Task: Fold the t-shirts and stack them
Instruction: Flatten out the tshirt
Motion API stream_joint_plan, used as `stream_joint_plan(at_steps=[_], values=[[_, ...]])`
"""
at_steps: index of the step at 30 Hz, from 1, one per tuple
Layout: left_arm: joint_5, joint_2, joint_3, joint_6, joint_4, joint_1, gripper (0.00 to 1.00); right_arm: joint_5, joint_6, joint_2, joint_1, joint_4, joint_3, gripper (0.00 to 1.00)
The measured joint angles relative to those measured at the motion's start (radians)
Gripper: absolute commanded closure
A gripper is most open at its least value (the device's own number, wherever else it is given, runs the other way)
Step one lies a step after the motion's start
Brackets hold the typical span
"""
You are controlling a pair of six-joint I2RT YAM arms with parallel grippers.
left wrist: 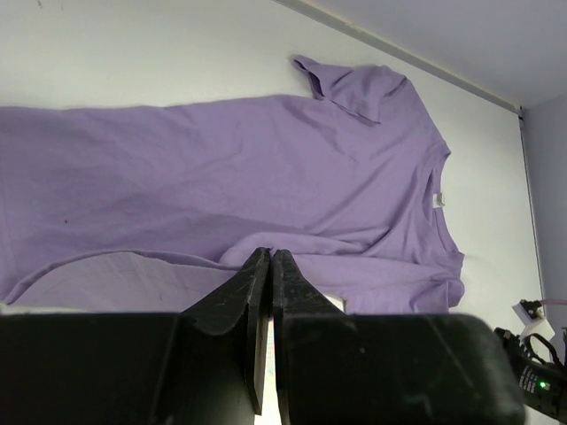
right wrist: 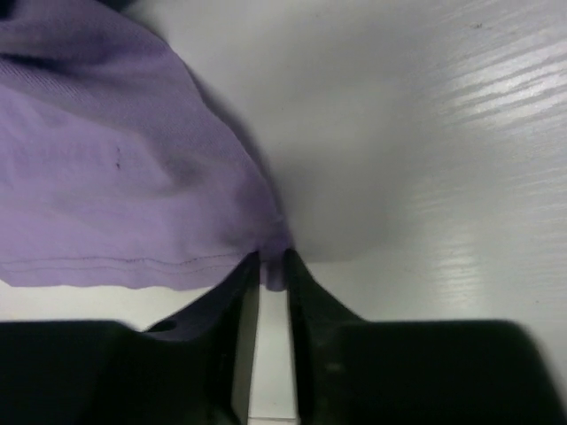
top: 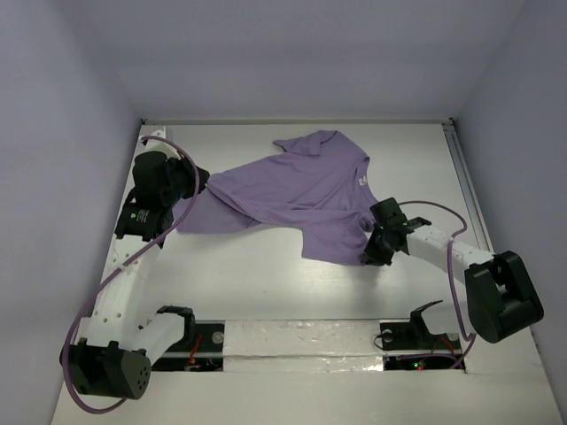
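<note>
My left gripper [left wrist: 268,262] is shut and my right gripper [right wrist: 273,267] is closing on an edge of the t-shirt [top: 301,190], which lies on the table (no fold yet). All the folding and stacking remains.

We count one shirt [top: 297,190], with one white label [top: 363,180] at its collar and two sleeves [left wrist: 354,88]. There are two arms, the left arm [top: 124,297] and the right arm [top: 443,248]. Each carries one gripper, so we count two: the left gripper [top: 202,183] and the right gripper [top: 370,248]. Each has two fingers [left wrist: 235,305], four in all. We also count two purple cables [top: 454,292] and one table [top: 266,283].
</note>
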Motion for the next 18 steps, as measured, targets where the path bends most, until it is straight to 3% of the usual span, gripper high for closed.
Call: stream_joint_plan(at_steps=[1, 5, 12, 15, 18], values=[[0.0, -0.001, 0.0, 0.0, 0.0, 0.0, 1.0, 0.0, 0.0, 0.005, 0.0, 0.0, 0.003, 0.9], [0.0, -0.002, 0.0, 0.0, 0.001, 0.0, 1.0, -0.001, 0.012, 0.011, 0.0, 0.012, 0.002, 1.0], [0.002, 0.001, 0.005, 0.0, -0.001, 0.0, 1.0, 0.055, -0.006, -0.071, 0.0, -0.072, 0.03, 1.0], [0.004, 0.044, 0.089, -0.004, -0.026, 0.0, 1.0, 0.103, -0.054, -0.184, 0.0, -0.209, 0.226, 1.0], [-0.001, 0.137, 0.306, -0.007, -0.054, -0.001, 1.0, 0.171, -0.124, -0.225, 0.0, -0.283, 0.639, 1.0]])
